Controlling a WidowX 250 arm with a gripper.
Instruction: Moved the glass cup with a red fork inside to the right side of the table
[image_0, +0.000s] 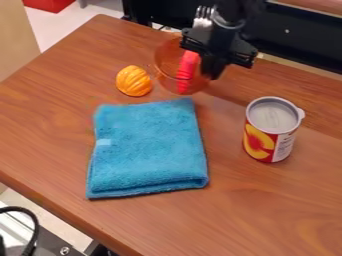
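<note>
1. Apparently, the grasp is in hand: tool at glass cup, toward the far side of the worktop; whether it pinches, I cannot tell.
2. Next: secure grip, carry right.

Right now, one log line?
gripper at glass cup | red-handled fork in cup | cup beside orange item, left of can | right-side placement pending

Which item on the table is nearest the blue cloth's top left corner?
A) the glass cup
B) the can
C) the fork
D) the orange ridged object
D: the orange ridged object sits just above that corner of the blue cloth, while the glass cup is farther to the right.
</note>
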